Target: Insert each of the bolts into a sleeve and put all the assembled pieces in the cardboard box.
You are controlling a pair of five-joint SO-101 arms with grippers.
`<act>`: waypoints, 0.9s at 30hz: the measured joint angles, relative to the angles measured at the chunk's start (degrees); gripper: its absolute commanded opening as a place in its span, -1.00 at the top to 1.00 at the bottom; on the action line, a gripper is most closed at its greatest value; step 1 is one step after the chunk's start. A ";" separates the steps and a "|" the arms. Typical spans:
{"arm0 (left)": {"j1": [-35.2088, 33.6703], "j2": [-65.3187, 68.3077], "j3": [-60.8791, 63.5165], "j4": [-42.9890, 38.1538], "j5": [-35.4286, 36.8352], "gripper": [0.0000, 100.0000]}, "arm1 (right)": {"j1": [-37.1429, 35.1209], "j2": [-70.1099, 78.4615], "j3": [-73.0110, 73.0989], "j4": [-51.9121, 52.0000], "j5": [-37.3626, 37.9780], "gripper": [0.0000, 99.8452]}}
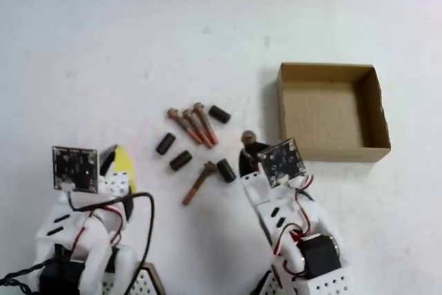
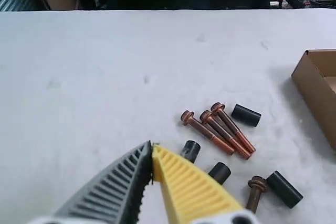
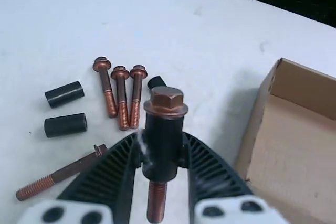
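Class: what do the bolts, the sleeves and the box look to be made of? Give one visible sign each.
Bolts: metal, coppery shiny finish, threaded shafts. Sleeves: matte black, perhaps plastic or rubber. Cardboard box: plain brown card, raw cut edges.

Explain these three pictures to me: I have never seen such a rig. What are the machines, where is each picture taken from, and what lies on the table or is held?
These are two small robot arms side by side at a white table. The high view looks down from a fixed camera; the other two come from a camera on each arm's wrist, so each shows its own end effector up close. The left end effector, grey and yellow, is shut and holds nothing. The right end effector is shut on an assembled piece: a copper bolt pushed through a black sleeve. On the table lie three bolts side by side, a fourth bolt apart from them, and four loose sleeves. On the right arm's side stands the cardboard box.
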 measured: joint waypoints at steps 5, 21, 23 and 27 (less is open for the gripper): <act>-2.37 0.00 6.51 0.00 0.00 0.95 | 2.90 0.00 -4.13 5.98 2.29 0.97; -2.73 0.00 16.70 0.00 -0.18 0.95 | 13.01 0.97 -18.73 13.10 10.02 0.97; -2.73 0.18 18.02 0.00 -0.18 0.95 | 13.63 4.22 -21.19 13.10 10.02 0.97; -2.73 0.00 18.55 0.00 -0.18 0.95 | 13.45 15.74 -26.81 13.10 10.29 0.97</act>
